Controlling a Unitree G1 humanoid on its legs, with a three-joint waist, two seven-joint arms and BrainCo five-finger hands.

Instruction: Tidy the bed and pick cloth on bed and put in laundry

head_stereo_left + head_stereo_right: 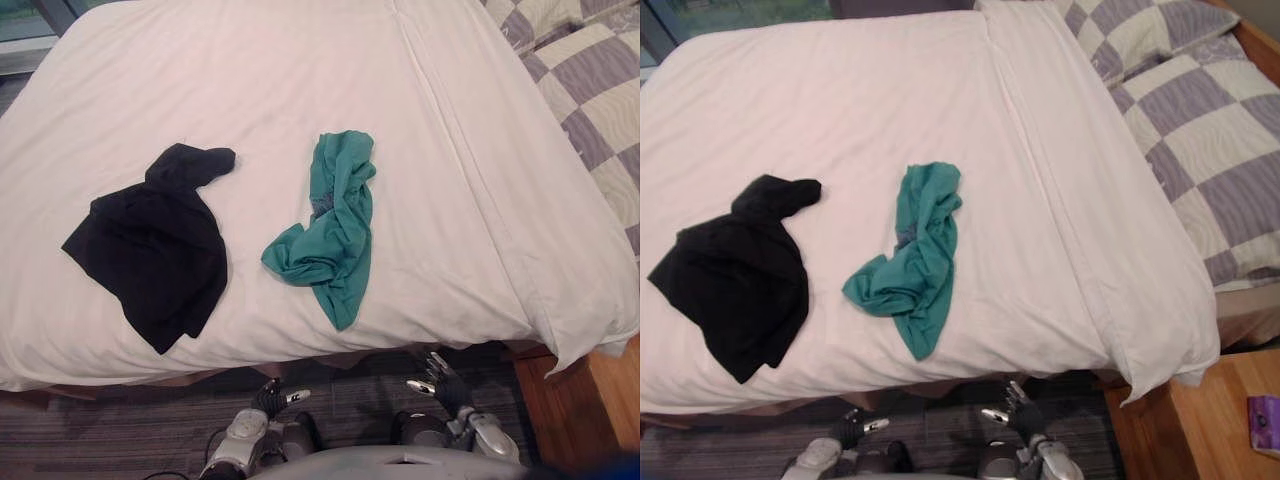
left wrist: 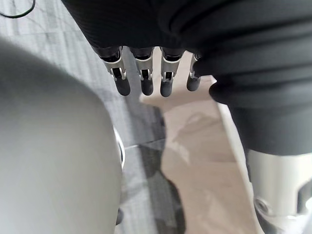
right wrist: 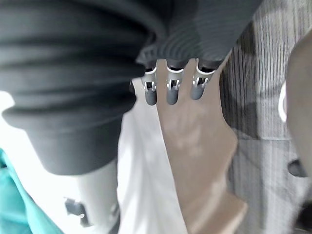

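Hands: left hand [image 1: 268, 396], right hand [image 1: 440, 378] low before the bed [image 1: 300, 70], fingers straight, empty.
Cloths: teal cloth [image 1: 330, 225], black cloth [image 1: 150, 250] on the sheet [image 1: 480, 210] (near its edge).
Risk: a deep grab may bunch sheet too.

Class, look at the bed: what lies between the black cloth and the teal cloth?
Only bare white sheet. The black cloth and the teal cloth lie apart with nothing else between them, as the left eye view shows.

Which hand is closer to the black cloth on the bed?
Left. The left hand hangs below the edge of the bed, right of the black cloth; the right hand is farther over, beyond the teal cloth.
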